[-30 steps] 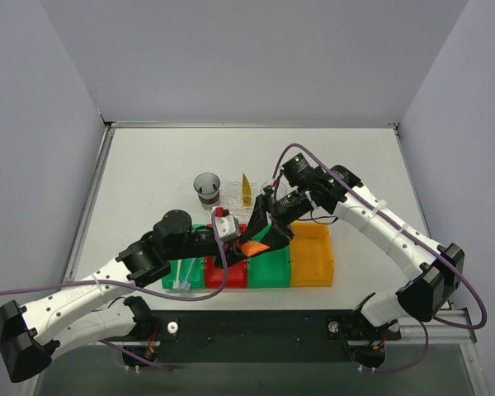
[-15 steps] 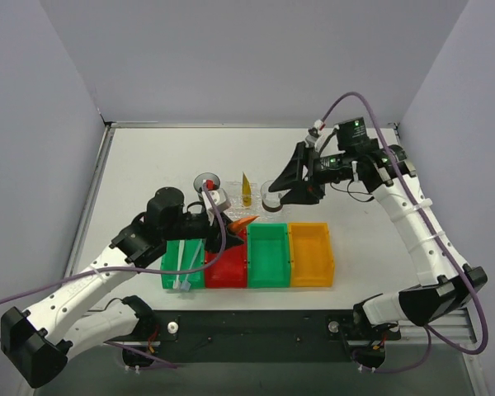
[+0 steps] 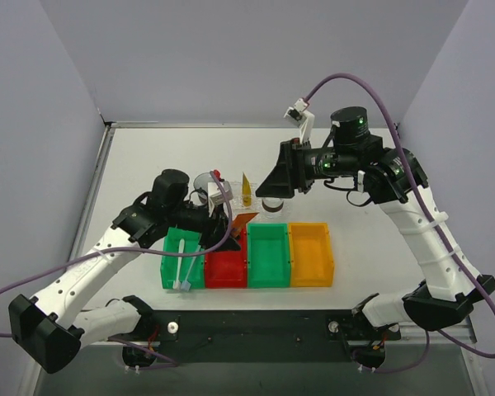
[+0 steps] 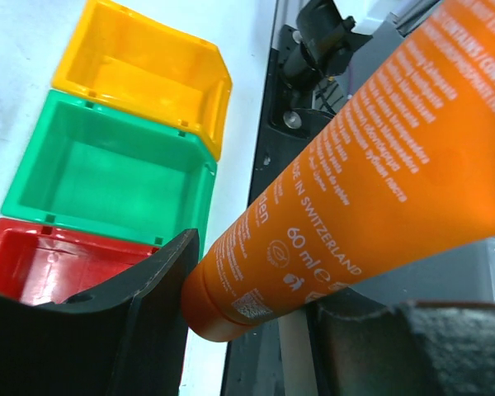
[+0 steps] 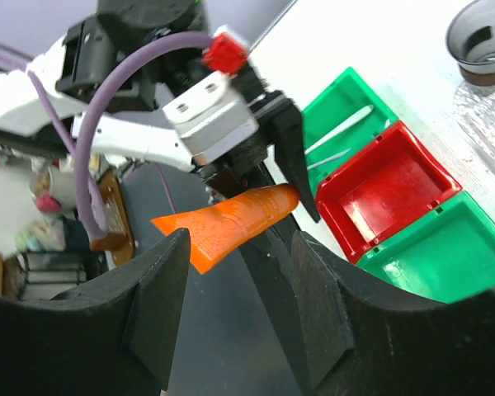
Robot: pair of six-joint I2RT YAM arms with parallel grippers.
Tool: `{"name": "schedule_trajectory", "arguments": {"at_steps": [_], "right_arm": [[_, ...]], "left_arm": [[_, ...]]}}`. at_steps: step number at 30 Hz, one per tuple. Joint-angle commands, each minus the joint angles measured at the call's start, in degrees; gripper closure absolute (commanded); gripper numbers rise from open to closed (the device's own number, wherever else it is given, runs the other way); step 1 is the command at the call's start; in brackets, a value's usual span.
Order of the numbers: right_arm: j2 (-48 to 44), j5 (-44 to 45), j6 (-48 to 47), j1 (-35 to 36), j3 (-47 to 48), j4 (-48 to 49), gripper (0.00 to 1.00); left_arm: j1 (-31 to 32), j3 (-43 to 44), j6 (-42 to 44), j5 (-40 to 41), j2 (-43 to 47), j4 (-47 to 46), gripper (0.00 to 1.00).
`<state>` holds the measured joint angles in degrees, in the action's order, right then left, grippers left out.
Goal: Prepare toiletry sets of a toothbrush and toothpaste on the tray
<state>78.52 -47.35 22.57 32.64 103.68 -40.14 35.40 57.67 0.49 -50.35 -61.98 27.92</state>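
**Orange tube clamped in the air above the red bin**

You are working on a pale, matte table [image 3: 148, 165] closed in by plain lavender-grey walls [image 3: 231, 58]. A black rail [image 3: 256, 323] runs along the bottom of the top view.

Just below the centre of that view sits a row of four bins, touching side to side. From left to right they are the left green bin [image 3: 170, 266], the red bin [image 3: 225, 271], the second green bin [image 3: 269, 256] and the orange bin [image 3: 311, 254].

Above the row, at frame centre, lies the clear, bumpy tray [image 5: 488, 111]. A left cup [image 3: 205, 181] and a right cup [image 3: 272, 205] show at its two sides.

The left gripper [image 3: 229, 221] is closed firmly on the tube [image 3: 247, 219]. You hold it off the table, over the upper rim of the red bin and just below the tray.

The tube is bright orange and glossy. It tapers from a wide flat crimp to a rounded narrow end, and the black fingers [image 4: 132, 330] pinch that narrow end. White print on it reads "60 ml" and "IN SWITZERLAND".

A yellow tube [image 3: 246, 190] stands upright on the tray. Two slim pale brushes [image 3: 181, 266] lie in the left green bin; their colours are hard to tell.

The right gripper [image 3: 266, 188] hangs above the right cup with its fingers spread apart and nothing between them.
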Motion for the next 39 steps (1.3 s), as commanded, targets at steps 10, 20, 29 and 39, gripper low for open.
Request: {"name": "schedule_trajectory", "arguments": {"at_steps": [10,20,29,39], "right_arm": [[-3.2,3.5,-10.9,8.8,-3.4,3.5,0.54],[-4.3,4.7,-14.0,10.2,-5.1,3.0,0.55],[-5.3,4.7,-12.7,10.1,-1.7,3.0,0.52],[-5.7,4.0,-13.9,10.4,-3.3,3.0,0.48]], "left_arm": [[-0.5,4.6,-0.1,-8.3,-3.1,0.3,1.00],[-0.5,5.3,-0.1,-8.7,-4.6,0.2,1.00],[-0.6,6.7,-0.1,-9.0,-6.5,0.7,1.00],[-0.8,6.7,-0.1,-8.9,-6.5,0.9,1.00]]}}
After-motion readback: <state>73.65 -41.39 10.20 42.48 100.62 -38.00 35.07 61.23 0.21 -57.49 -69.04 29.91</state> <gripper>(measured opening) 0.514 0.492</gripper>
